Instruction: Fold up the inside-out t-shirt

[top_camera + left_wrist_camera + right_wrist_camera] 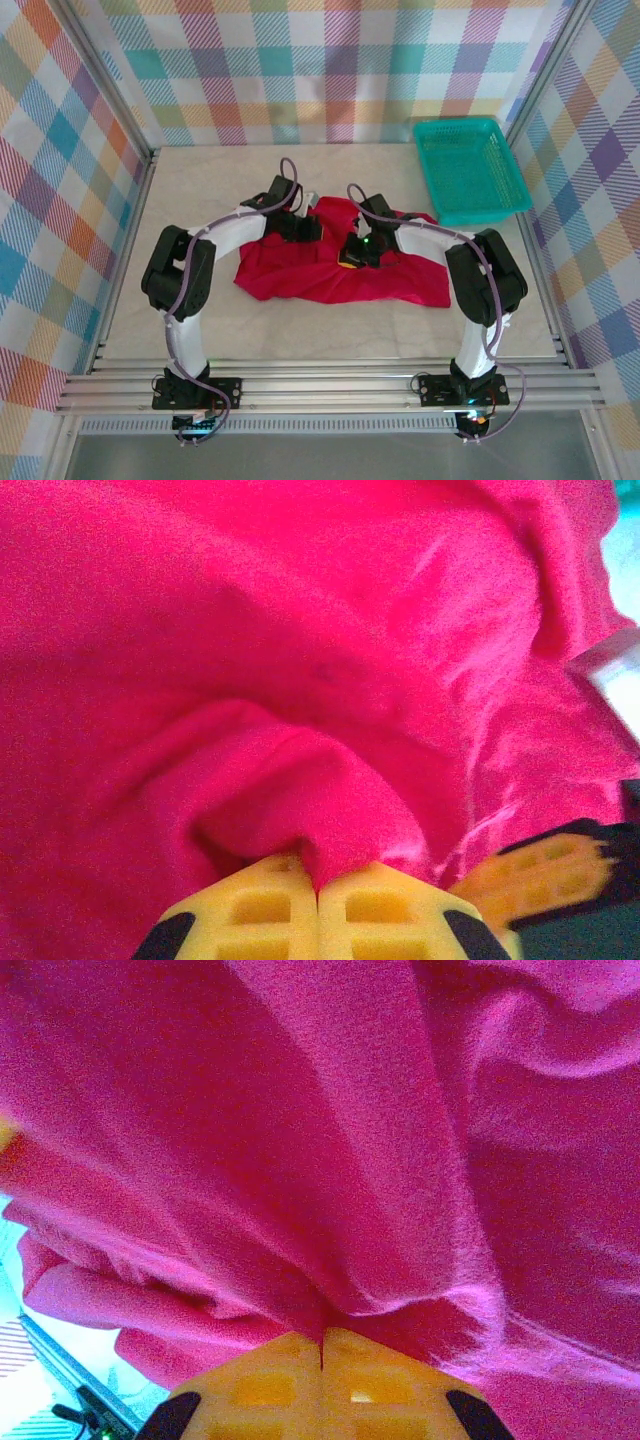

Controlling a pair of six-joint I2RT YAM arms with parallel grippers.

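Soft red t-shirt (320,282) lies crumpled; left pincer (318,880) and right pincer (322,1345) each clamp a fold tight, mesh basket (458,123) at two o'clock.

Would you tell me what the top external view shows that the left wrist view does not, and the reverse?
Top external view: the teal basket at the far right of the table, and the whole crumpled outline of the t-shirt. Left wrist view: the left gripper shut on a pinched ridge of cloth. Shared: the red t-shirt.
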